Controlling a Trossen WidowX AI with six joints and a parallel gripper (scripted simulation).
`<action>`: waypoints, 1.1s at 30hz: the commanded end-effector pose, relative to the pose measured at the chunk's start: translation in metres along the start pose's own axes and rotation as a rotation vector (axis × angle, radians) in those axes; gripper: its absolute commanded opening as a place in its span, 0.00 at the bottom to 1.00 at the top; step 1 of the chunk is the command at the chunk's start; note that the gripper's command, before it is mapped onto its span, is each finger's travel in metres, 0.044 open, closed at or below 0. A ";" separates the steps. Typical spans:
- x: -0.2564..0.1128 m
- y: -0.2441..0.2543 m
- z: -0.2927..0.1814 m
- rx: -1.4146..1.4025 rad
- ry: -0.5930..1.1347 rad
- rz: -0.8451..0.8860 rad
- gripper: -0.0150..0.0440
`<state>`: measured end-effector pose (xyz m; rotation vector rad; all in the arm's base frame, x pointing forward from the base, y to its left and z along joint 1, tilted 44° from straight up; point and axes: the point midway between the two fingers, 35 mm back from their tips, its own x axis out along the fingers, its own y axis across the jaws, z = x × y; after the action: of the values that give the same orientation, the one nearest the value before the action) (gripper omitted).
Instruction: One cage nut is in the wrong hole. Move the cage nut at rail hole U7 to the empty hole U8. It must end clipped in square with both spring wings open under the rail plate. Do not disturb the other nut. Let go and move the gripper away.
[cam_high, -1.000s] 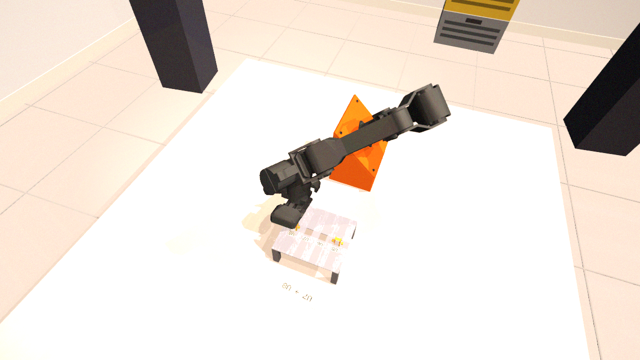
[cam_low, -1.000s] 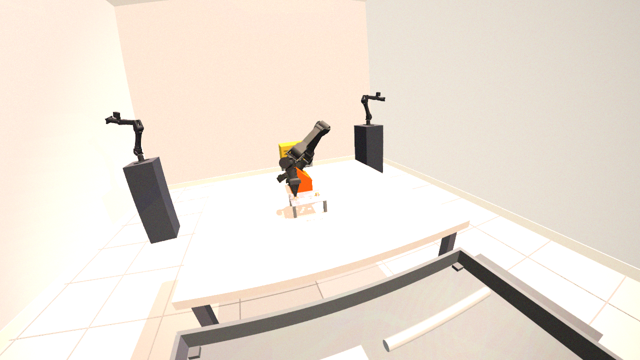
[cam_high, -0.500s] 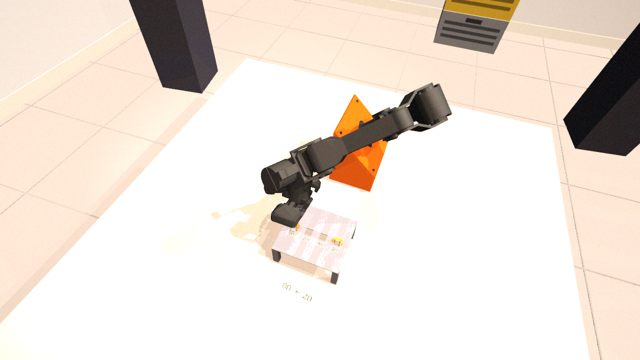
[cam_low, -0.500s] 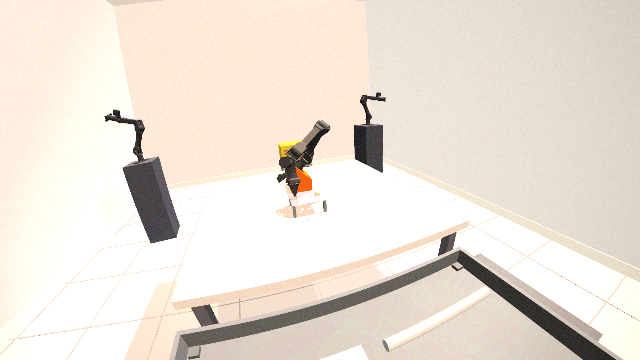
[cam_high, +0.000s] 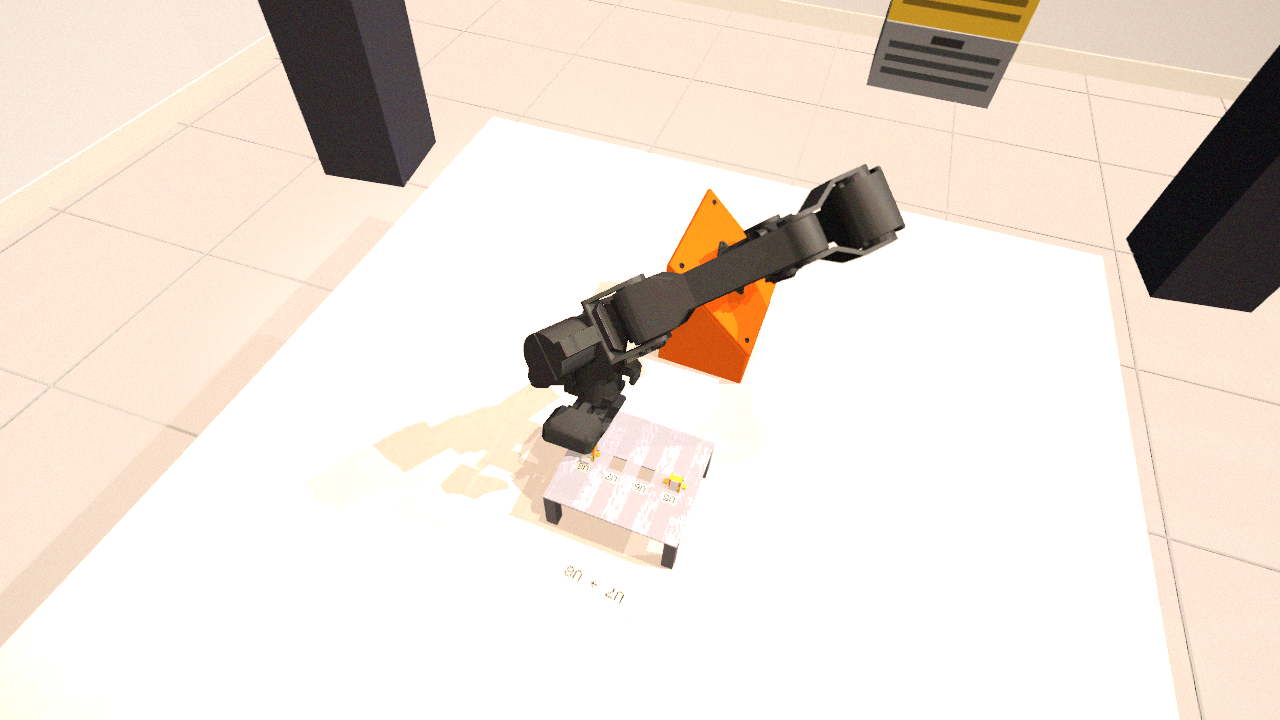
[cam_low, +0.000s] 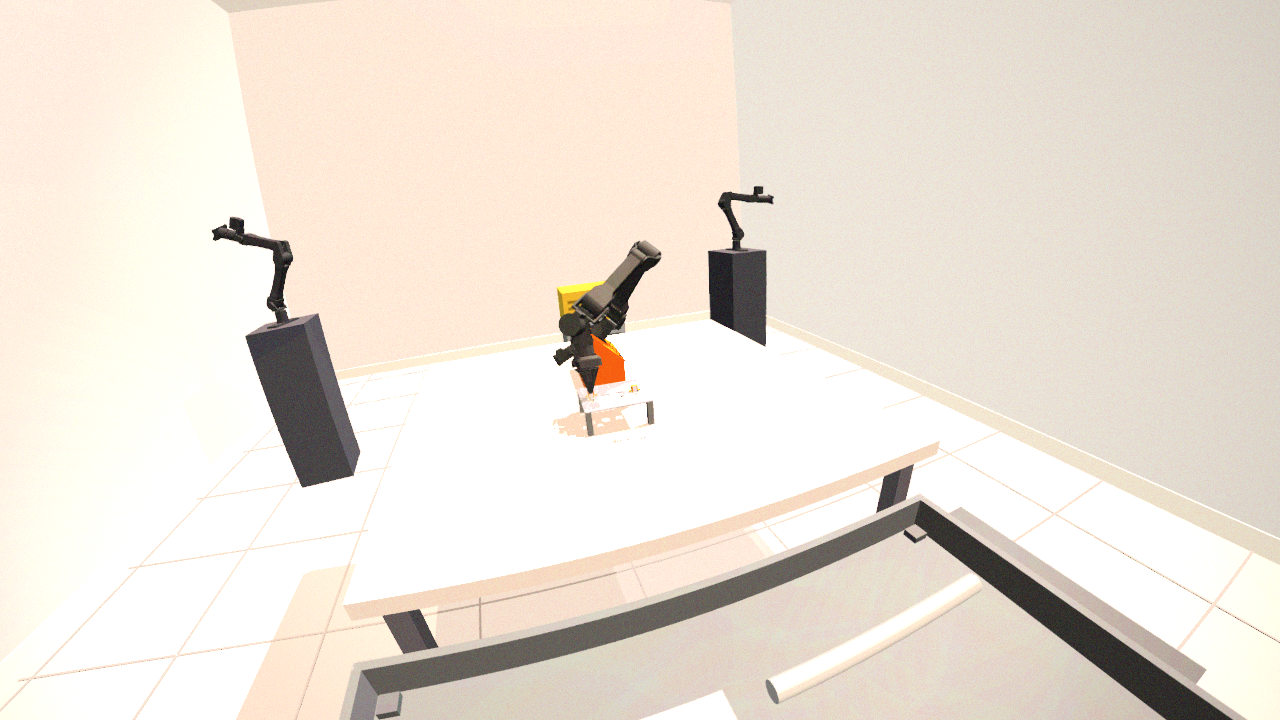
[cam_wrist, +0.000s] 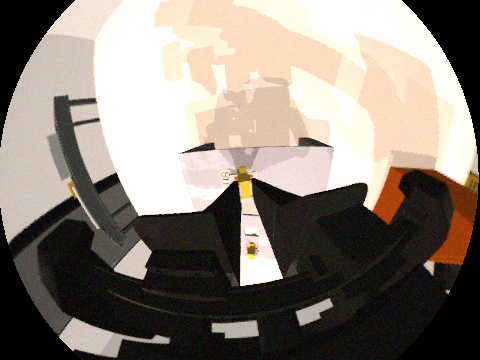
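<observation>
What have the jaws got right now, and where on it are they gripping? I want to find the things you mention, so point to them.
The cage nut (cam_high: 594, 454) (cam_wrist: 245, 187) at U8, pinched by its sides near the top; its underside can't be seen.

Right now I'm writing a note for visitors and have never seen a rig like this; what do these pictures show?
One black robot arm reaches over a small raised rail plate on a white table. The first picture looks down from above, the second from across the room, and the third from the arm's wrist. The gripper is closed on a yellow cage nut at hole U8. Another nut sits at U5. Whether the wings under the plate have opened can't be seen.
</observation>
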<state>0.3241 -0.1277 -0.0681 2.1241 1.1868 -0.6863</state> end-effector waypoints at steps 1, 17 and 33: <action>0.001 -0.003 -0.001 0.009 0.004 0.006 0.30; 0.001 -0.004 -0.001 0.009 0.004 0.020 0.30; 0.001 -0.005 -0.001 0.009 0.004 0.041 0.30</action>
<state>0.3225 -0.1266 -0.0691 2.1404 1.1449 -0.6700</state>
